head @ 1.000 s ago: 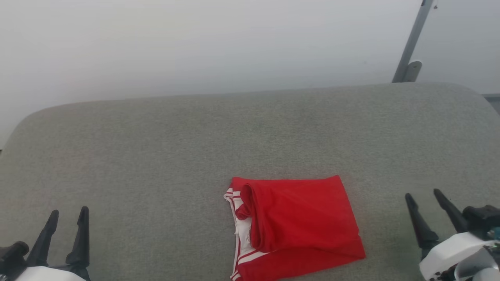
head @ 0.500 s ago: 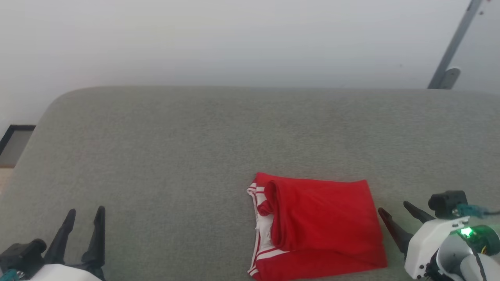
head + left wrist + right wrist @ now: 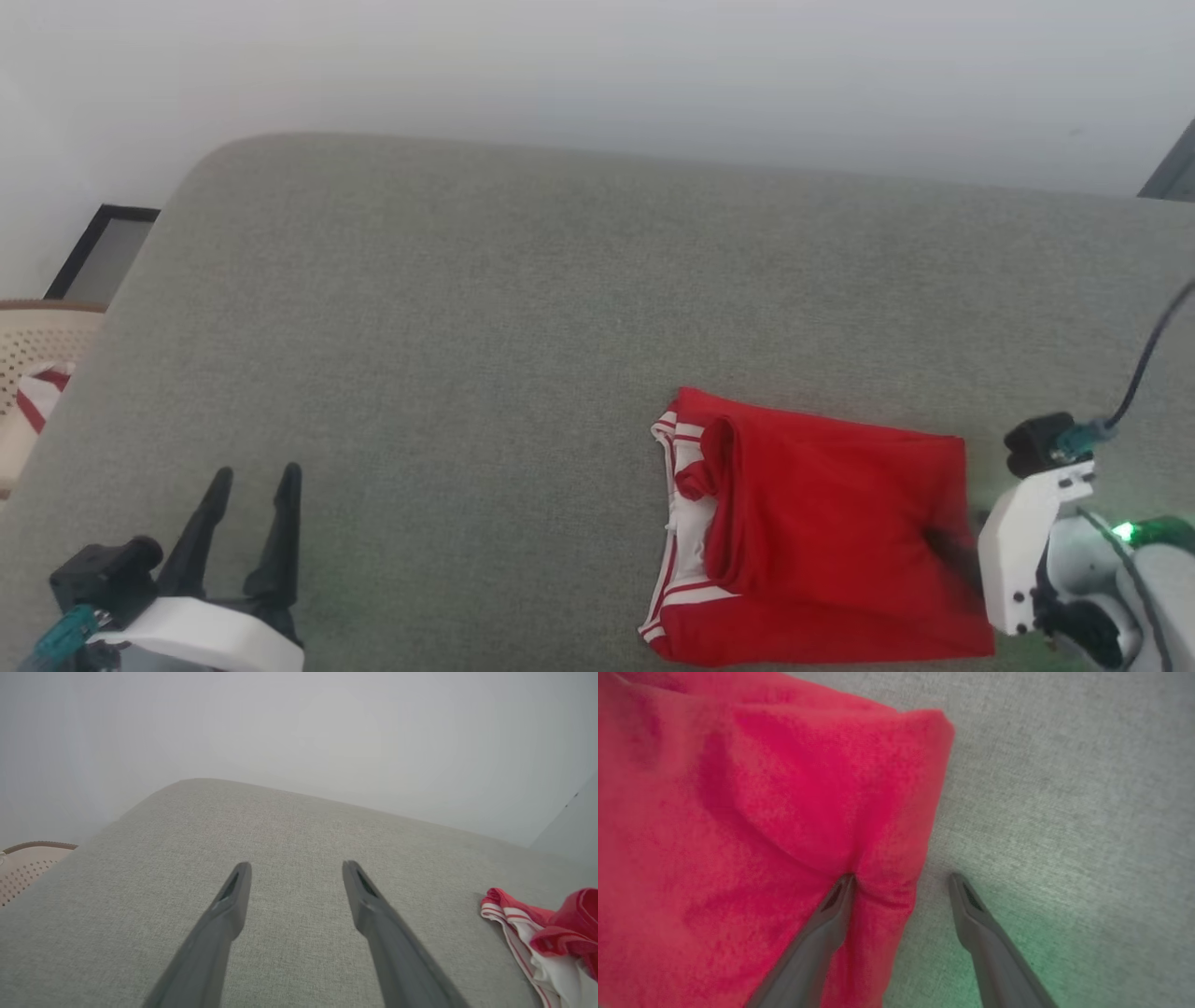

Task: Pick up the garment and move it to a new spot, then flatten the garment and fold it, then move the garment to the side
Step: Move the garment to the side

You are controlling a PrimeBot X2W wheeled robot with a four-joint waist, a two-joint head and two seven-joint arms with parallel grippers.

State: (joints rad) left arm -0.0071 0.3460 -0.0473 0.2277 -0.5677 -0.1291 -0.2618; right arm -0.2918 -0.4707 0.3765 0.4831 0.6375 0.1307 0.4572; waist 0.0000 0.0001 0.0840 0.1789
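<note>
**Right hand straddles the folded garment's edge**

The garment (image 3: 831, 532) lies on the grey tabletop (image 3: 467, 327), low and right of centre in the head view. It looks folded: a compact red block, white striped trim peeking out along its left side. By my reading the flattening and folding are done, and what's left is the shift to the side.

Right hand (image 3: 901, 879), then. Jaws wide apart, nothing held. In its wrist view one finger (image 3: 826, 924) bears on the red cloth just inside the garment's right edge, dimpling it. The other hangs over bare tabletop just beside that edge. That's a straddle, and a sensible one: closing from there would pinch the stacked layers together, so the packet should travel as one piece rather than peel open. Whether the outer finger touches the surface, I can't tell.

Left hand (image 3: 257, 476) sits low at the left, well apart from the garment, jaws spread, empty, fingers pointing out over open tabletop. Likely parked to keep clear.

Off the tabletop's left end, a pale basket (image 3: 33, 345) with something red-and-white striped in it.

Risk as I see it: a shallow pinch catches the top layer only and the fold unravels.
</note>
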